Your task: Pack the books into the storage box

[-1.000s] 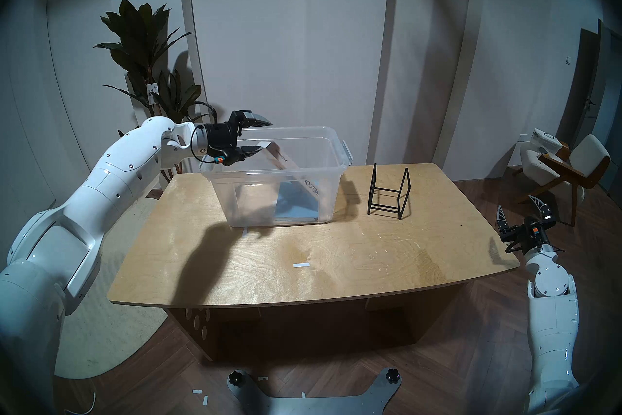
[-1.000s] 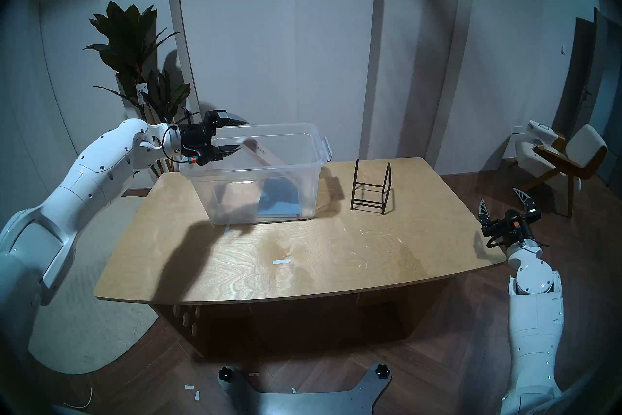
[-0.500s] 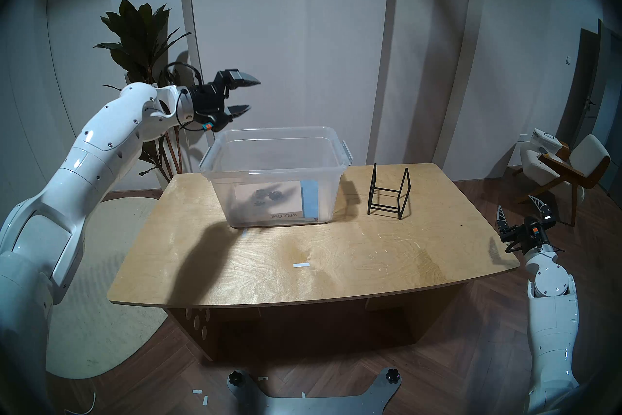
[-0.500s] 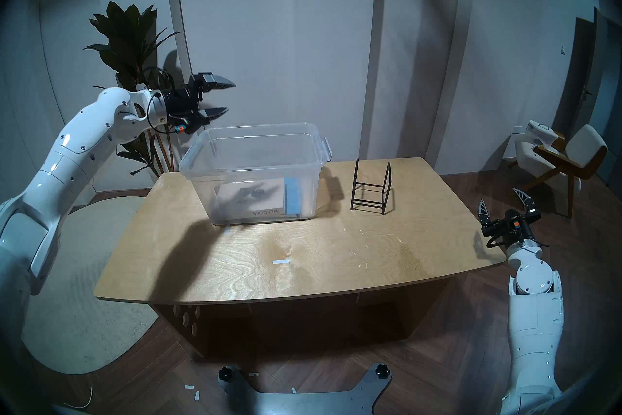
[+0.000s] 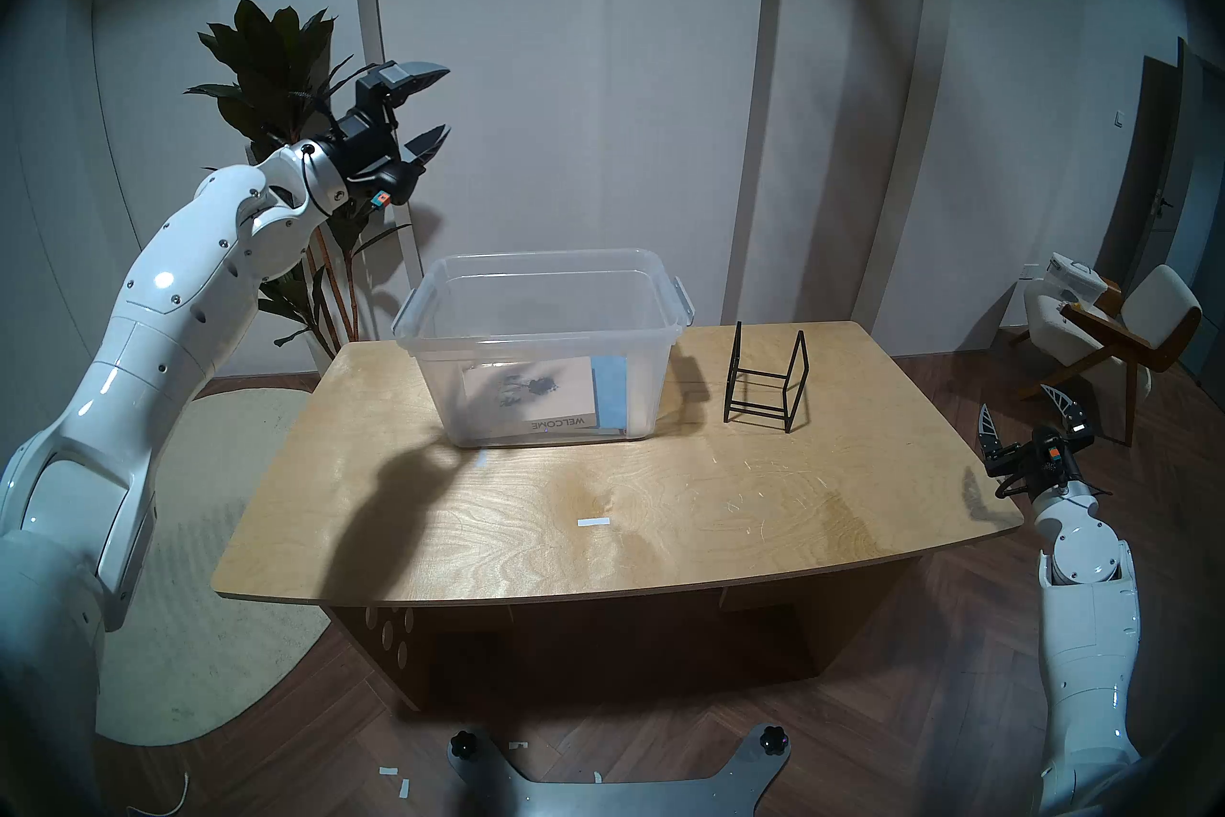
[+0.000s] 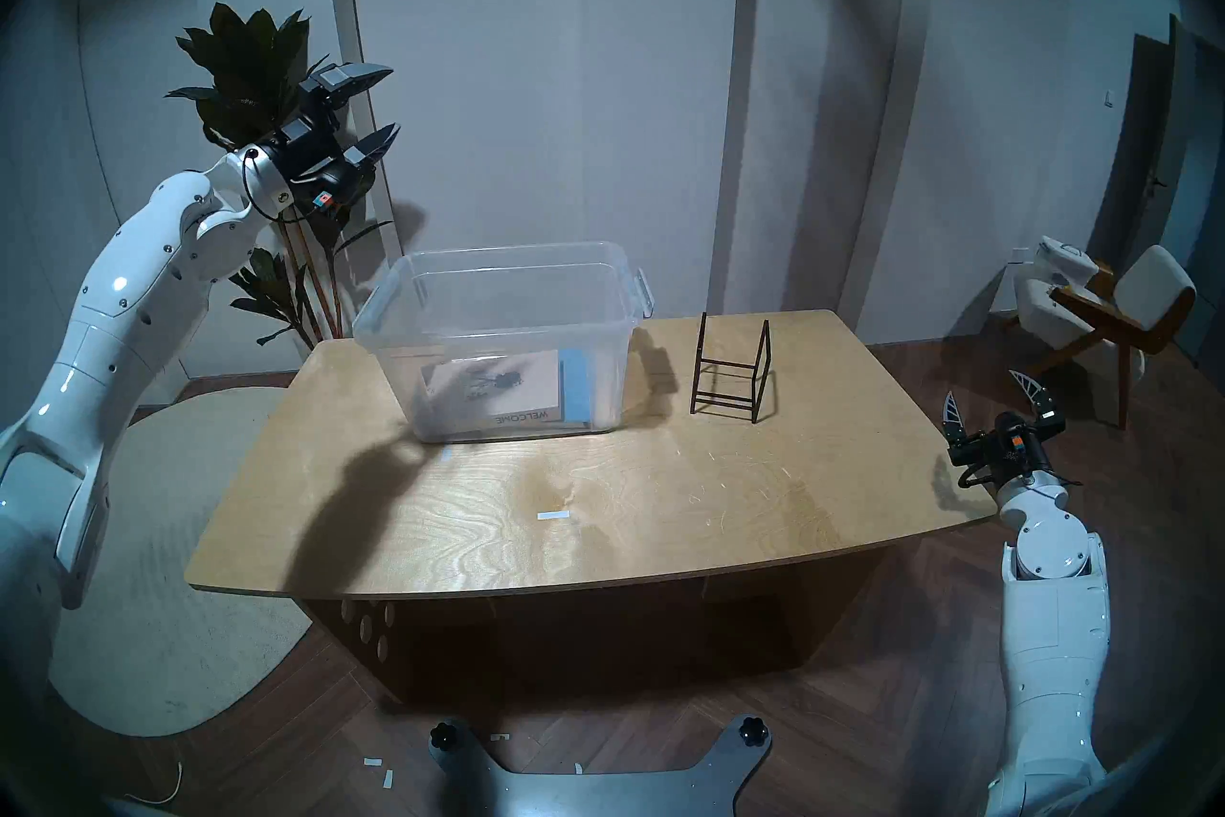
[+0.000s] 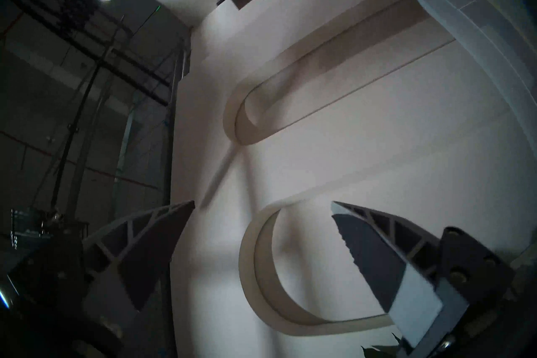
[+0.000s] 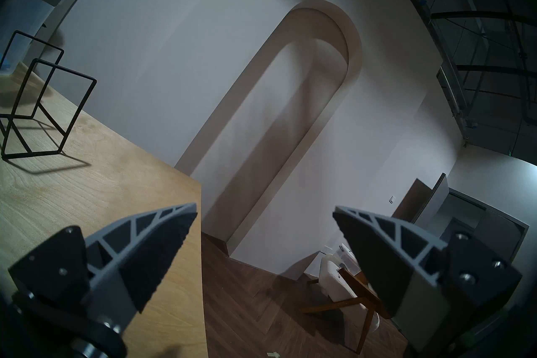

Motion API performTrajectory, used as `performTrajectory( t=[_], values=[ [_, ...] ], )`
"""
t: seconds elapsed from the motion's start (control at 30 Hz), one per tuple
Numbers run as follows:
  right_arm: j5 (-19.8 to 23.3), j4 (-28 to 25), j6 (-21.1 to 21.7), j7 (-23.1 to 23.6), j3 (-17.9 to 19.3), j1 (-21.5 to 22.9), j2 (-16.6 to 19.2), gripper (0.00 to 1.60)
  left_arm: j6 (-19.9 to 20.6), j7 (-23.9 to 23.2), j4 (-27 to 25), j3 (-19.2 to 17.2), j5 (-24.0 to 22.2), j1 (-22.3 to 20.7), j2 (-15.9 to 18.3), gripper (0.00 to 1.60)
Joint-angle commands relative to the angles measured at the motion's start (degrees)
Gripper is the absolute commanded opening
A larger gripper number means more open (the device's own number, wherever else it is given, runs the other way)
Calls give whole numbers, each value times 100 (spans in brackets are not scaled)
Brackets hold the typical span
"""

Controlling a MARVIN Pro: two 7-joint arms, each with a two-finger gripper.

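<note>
The clear storage box point(image 5: 669, 325) point(image 6: 620, 325) stands at the back of the wooden table point(image 5: 663, 504). Two books lie flat on its bottom: a white one with "WELCOME" on its spine point(image 5: 530, 394) point(image 6: 497, 391) on top of a thin blue one point(image 5: 611, 391) point(image 6: 575, 388), whose right strip shows. My left gripper point(image 5: 443, 101) point(image 6: 391, 99) point(image 7: 263, 206) hangs open and empty, high above and to the left of the box, in front of the plant. My right gripper point(image 5: 1014, 401) point(image 6: 981, 384) point(image 8: 264, 209) stands open and empty off the table's right edge.
An empty black wire rack point(image 5: 765, 378) point(image 8: 37, 104) stands right of the box. A potted plant point(image 5: 285, 66) stands behind the left gripper. A chair point(image 5: 1113, 331) is at the far right. A white tape strip point(image 5: 593, 522) lies mid-table.
The white book dropped from the left gripper and came to lie flat in the box. The open left gripper rose up and back to the left. The right arm stayed still.
</note>
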Motion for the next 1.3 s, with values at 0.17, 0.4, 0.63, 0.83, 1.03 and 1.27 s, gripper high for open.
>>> performTrajectory(
  t=[0.17,0.4,0.63,0.83,1.03,1.27],
  values=[
    [442,-881,-317,137,53,188,10,160,1099,414,-264,-744,-301,978,341,160],
    [864,-1404,-246,473,131,298,140,160,1513,613,-340,-928,-406,1339,318,160],
    [1309,-1901,129,806,206,453,235,160,1808,749,-405,-1028,-473,1556,263,160],
    [1581,-2327,860,1108,195,370,231,160,2163,906,-563,-1151,-571,1790,157,160],
    [1791,-2542,1448,1375,96,395,244,160,2493,984,-695,-1226,-619,1946,31,160],
    [2035,-2767,2311,1721,-32,348,331,160,2842,1115,-714,-1356,-743,2040,-136,160]
  ],
)
